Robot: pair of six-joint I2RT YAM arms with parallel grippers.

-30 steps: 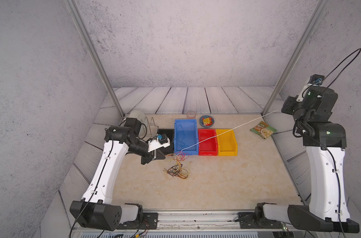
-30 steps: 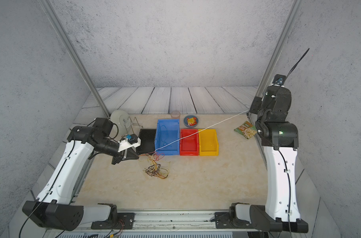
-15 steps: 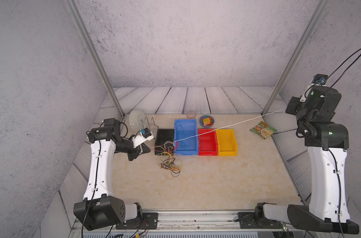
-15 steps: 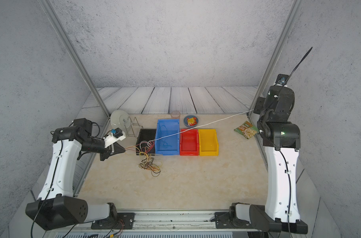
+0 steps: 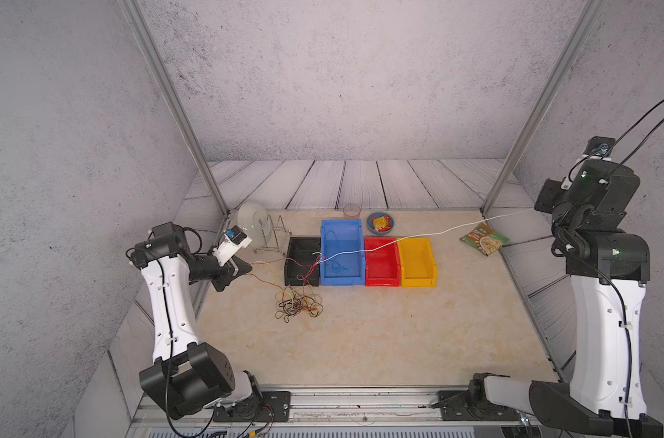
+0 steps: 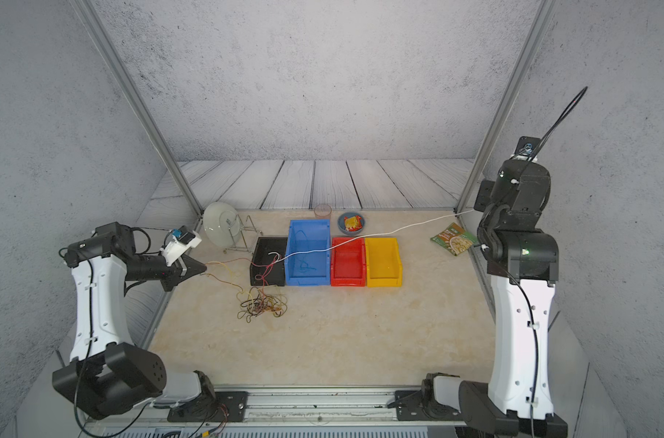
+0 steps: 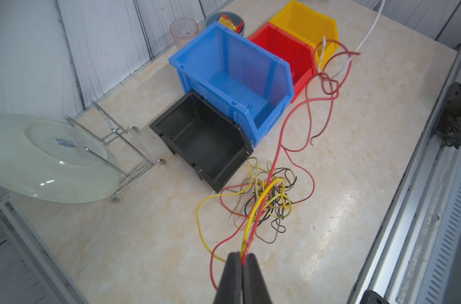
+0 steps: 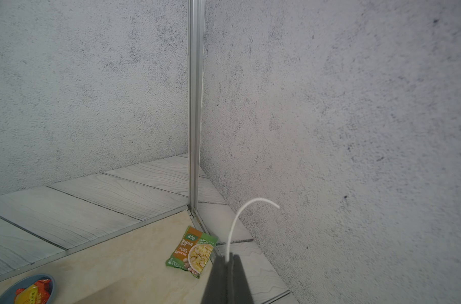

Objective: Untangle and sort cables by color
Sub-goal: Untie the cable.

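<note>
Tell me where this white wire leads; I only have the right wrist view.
Observer: The white wire runs from the right tool toward the blue bin and hooks into a red wire in mid-air.
Operator: Name what holds that red wire.
Observer: The left tool, shut on it and a yellow wire.
Operator: Describe the remaining pile.
Observer: A tangle of yellow, black and red wires lies on the table before the black bin.

The pale surface (image 5: 380,341) bears a black bin (image 5: 301,281), blue bin (image 5: 342,279), red bin (image 5: 381,281) and yellow bin (image 5: 417,281) side by side, tangled cables (image 5: 298,303), a plate rack (image 5: 276,237), cup (image 5: 352,211), bowl (image 5: 369,226) and packet (image 5: 484,239).
</note>
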